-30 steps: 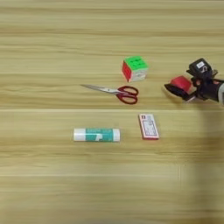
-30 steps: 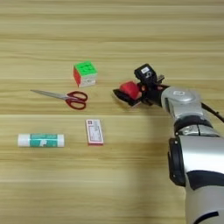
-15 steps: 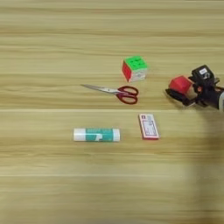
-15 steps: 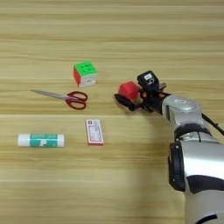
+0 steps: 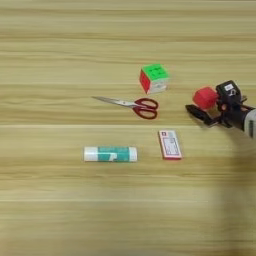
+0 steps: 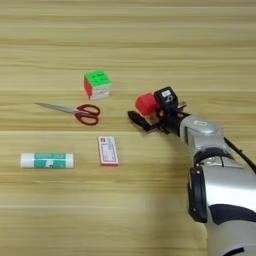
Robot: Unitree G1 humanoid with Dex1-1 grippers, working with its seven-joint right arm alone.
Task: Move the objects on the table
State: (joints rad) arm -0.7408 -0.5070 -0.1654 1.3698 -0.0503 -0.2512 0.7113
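A small plain red cube (image 6: 146, 104) is sitting between the black fingers (image 6: 139, 120) of the right gripper (image 6: 150, 111), which is reaching in from the right over the pale wood-grain bench (image 5: 60, 45). The jaws are bracketing the cube, one finger lying low along the bench in front of it and the other part standing open at its right side; whether the cube is lifted or resting on the wood is hard to tell. To its left, a puzzle cube (image 5: 154, 78) is showing a green top, a red side and a white side. Below that, red-handled scissors (image 5: 131, 104) are lying shut, blades pointing left. Nearer the robot, a flat red-and-white card box (image 5: 169, 144) is lying beside a white-and-green glue stick (image 5: 110, 154), which is resting on its side. The silver forearm (image 6: 220, 185) is running off the bottom edge.
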